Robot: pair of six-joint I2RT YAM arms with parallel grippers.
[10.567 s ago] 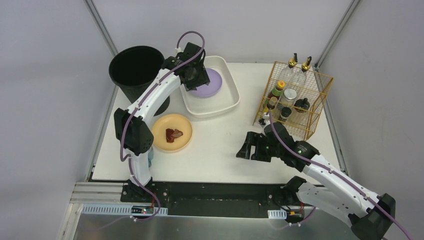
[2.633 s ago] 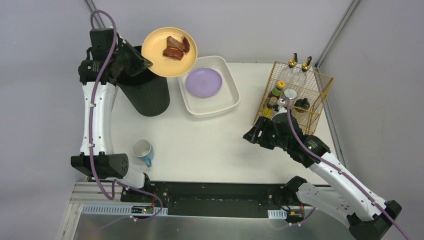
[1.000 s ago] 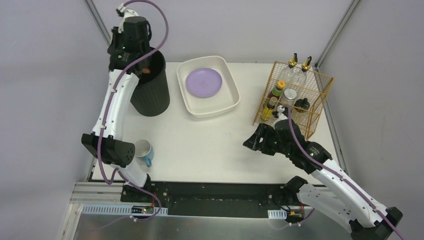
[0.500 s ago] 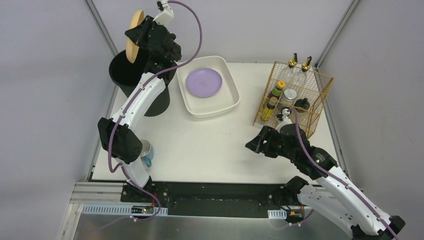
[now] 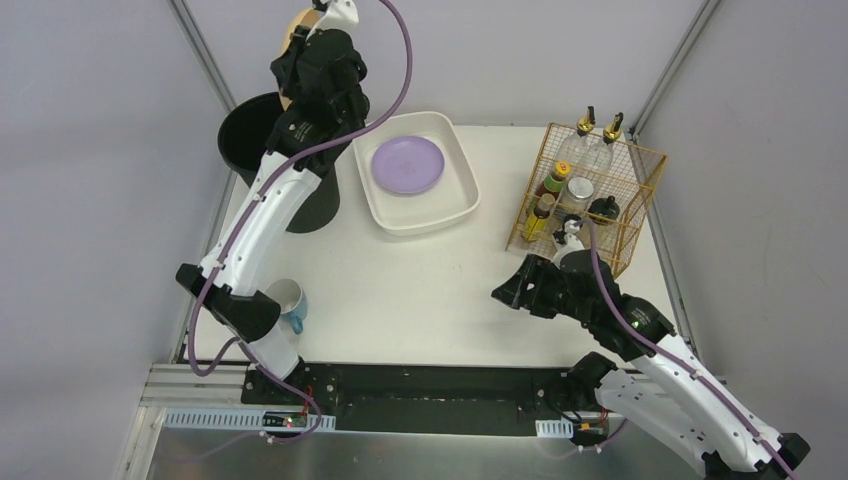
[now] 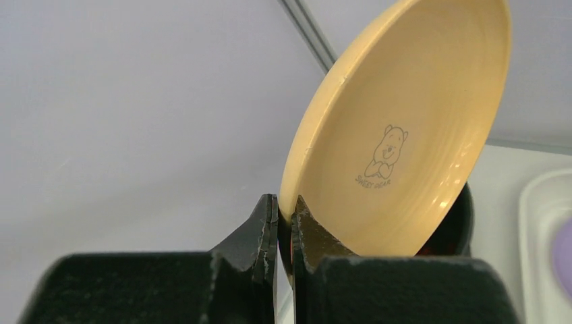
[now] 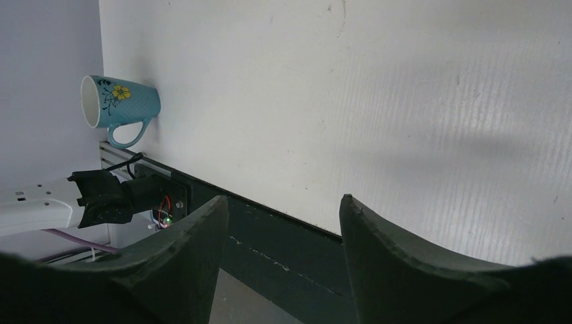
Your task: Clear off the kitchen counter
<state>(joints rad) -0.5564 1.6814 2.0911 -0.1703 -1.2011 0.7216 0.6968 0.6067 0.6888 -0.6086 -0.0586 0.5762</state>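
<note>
- Top external: left gripper [image 5: 298,50] is up high at the far-left, over the black bin [image 5: 250,140], w/ the yellow plate [image 5: 293,28] held on edge. Only a sliver of plate shows past the wrist.
- Bin stands at the far-left corner of the kitchen counter [image 5: 430,290]. White basin [image 5: 465,205] sits just right of it, purple plate [image 5: 408,165] lying inside.
- Gold wire rack [image 5: 640,160] is at the far right, w/ bottles [image 5: 583,150] and jars in it.
- Blue mug [image 5: 288,300] stands upright near the front-left edge, partly behind the left arm's elbow.
- Right gripper [image 5: 503,292] is low over the counter's front-right part, in front of the rack, pointing left.
- Left wrist: gripper [image 6: 283,202] is clamped tight on the yellow plate's [image 6: 405,121] rim. Plate is tipped near upright, hollow side to the cam, small bear drawing printed in it.
- Bin's [image 6: 459,223] rim shows behind the plate's lower edge. Basin [image 6: 539,216] corner is at the right of the view.
- Right wrist: gripper [image 7: 283,202] has its jaws spread wide, nothing between them, bare counter [image 7: 337,101] beyond.
- Black rail [image 7: 270,236] runs along the counter's edge. Mug [image 7: 118,101], yellow flower on its side, is near the corner by the rail.
</note>
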